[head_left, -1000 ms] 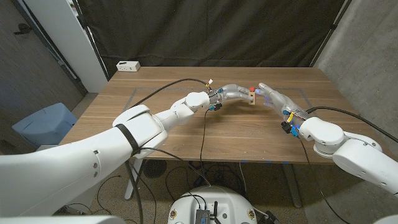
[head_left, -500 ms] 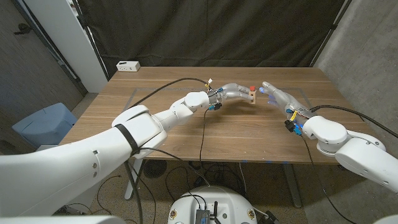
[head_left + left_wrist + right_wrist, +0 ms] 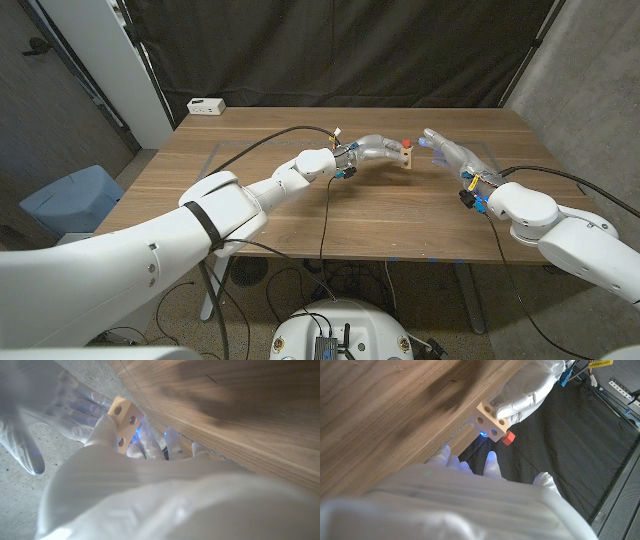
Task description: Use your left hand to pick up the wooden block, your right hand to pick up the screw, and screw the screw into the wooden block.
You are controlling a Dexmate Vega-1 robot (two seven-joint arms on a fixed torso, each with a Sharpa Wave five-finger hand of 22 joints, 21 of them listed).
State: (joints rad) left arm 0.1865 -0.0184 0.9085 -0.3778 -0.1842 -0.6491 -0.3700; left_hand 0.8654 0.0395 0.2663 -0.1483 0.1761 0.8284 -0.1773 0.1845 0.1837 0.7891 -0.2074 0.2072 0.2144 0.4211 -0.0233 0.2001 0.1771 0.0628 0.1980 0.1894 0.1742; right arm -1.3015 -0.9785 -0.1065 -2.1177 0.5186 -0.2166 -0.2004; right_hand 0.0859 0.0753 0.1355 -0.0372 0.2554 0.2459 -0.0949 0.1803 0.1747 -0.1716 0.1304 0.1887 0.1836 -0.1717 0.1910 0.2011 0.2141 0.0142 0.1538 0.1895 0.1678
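Your left hand (image 3: 378, 149) holds the block (image 3: 406, 153) at the head view's upper middle, the red-headed screw (image 3: 405, 142) already in it. Your right hand (image 3: 444, 150) is empty, fingers spread, just beside. Reaching back in carelessly could knock the block askew.

Head camera high above table (image 3: 300, 200), wrist cameras close, seemingly inverted

The left arm reaches across from the near left, its left hand (image 3: 375, 149) raised and its fingers (image 3: 107, 427) closed around a wooden block (image 3: 406, 153). The right arm comes in from the near right; the right hand (image 3: 447, 152) holds nothing, fingers (image 3: 491, 460) spread, just beside the left hand.
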